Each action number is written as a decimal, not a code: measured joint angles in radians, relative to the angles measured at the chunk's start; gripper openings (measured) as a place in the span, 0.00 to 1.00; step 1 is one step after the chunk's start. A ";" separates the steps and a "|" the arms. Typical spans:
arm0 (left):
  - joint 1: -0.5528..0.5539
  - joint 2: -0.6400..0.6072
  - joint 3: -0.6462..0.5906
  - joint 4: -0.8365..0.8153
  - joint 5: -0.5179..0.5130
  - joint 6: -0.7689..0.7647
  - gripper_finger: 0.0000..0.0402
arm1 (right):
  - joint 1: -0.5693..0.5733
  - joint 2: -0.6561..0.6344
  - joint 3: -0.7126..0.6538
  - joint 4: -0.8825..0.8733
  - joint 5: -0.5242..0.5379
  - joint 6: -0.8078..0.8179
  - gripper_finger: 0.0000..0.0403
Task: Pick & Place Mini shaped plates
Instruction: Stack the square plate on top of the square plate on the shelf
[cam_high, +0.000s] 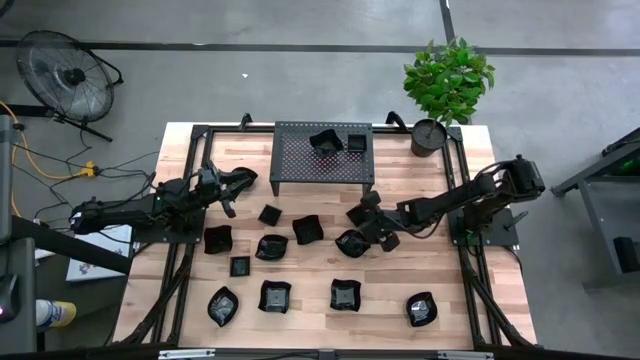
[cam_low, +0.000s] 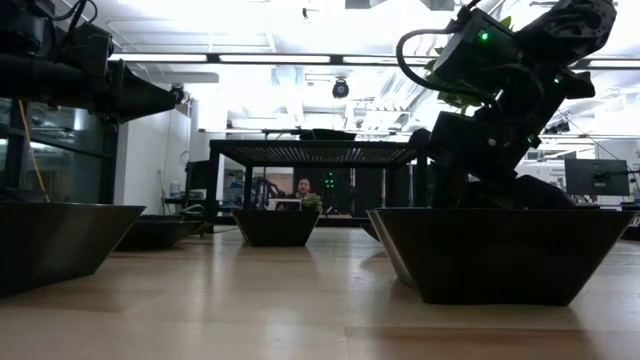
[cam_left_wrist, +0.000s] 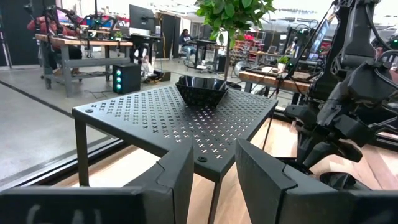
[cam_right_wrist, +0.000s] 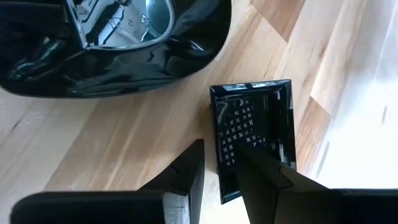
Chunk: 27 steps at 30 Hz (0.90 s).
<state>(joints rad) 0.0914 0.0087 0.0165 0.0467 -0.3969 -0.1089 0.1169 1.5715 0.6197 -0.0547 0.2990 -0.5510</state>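
Several glossy black mini plates lie scattered on the wooden table (cam_high: 400, 270). Two more sit on the black perforated rack (cam_high: 322, 165), one wavy (cam_high: 325, 140), one square (cam_high: 355, 143). My right gripper (cam_right_wrist: 221, 146) stands open over a small square plate (cam_right_wrist: 255, 118) near the table's middle (cam_high: 357, 213). One finger is over the plate's hollow and the other outside its side wall, with a strip of wood showing between that finger and the rim. A larger wavy plate (cam_right_wrist: 124, 43) lies just beyond. My left gripper (cam_left_wrist: 214, 155) hovers open at the left, facing the rack, with nothing between its fingers. My right gripper slants down from the table's right side, its fingers astride one side wall (cam_right_wrist: 216, 143) of the small square plate. The finger (cam_right_wrist: 261, 168) over the hollow hides what lies under it. Whether either finger touches the plate, I cannot tell.
A potted plant (cam_high: 428, 137) stands at the far right corner beside the rack. Plates sit in a loose row near the front edge (cam_high: 275, 296) (cam_high: 345, 294) (cam_high: 421, 309). More lie left of centre (cam_high: 217, 240) (cam_high: 272, 247). Bare wood shows at the right front.
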 joint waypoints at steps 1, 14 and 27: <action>0.000 0.000 0.000 0.000 0.000 0.000 0.29 | 0.000 0.000 0.000 0.000 -0.002 0.000 0.21; 0.000 0.000 0.000 0.000 0.000 0.000 0.29 | -0.030 0.000 0.000 -0.006 -0.013 0.001 0.20; 0.000 0.000 0.000 0.000 0.000 0.000 0.29 | -0.032 0.000 0.000 -0.007 -0.039 -0.007 0.02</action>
<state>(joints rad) 0.0914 0.0086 0.0162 0.0467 -0.3973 -0.1091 0.0845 1.5719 0.6197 -0.0620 0.2599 -0.5582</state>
